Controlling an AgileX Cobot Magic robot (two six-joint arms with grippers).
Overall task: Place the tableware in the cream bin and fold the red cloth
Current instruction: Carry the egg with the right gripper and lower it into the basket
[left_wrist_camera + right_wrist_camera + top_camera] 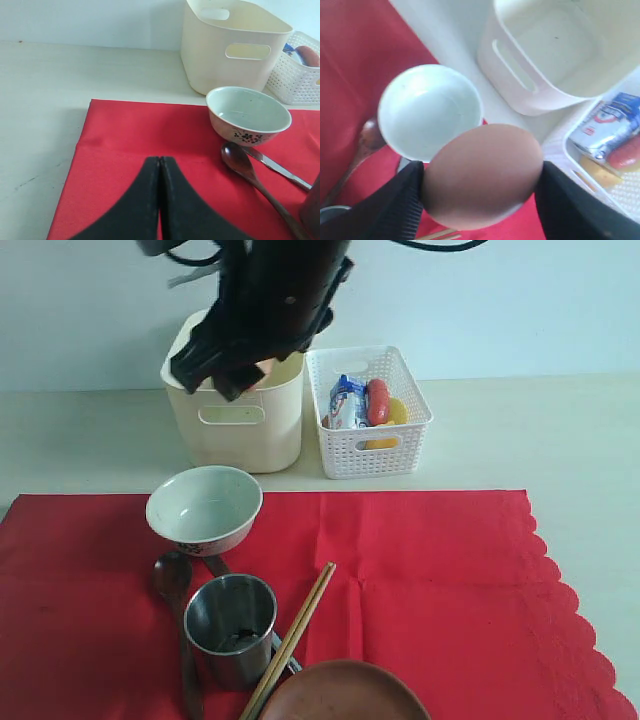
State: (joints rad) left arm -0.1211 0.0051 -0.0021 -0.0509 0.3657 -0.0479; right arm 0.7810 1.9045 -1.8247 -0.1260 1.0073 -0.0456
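Pale bench (80, 430) | red scalloped cloth (430, 580) spread near, white ceramic bowl (205, 505) and other tableware on its left; tall cream plastic bin (235, 430) far behind, empty | right fingers (405, 200) clamp brown egg (482, 175) aloft, probably clearing food | left fingers (145, 200) closed, empty.

There was one cream bin (235, 435) and one white lattice basket (375, 455), both at upper centre of the exterior view. Lower down were one red cloth (430, 580), one white bowl (205, 508), one steel cup (230, 625), one dark wooden spoon (172, 578), one metal knife (277, 168), two wooden chopsticks (300, 630) and one brown round plate (345, 695). Food items: one milk carton (345, 403), one sausage (378, 400), one lemon (393, 417), one brown egg (482, 175)
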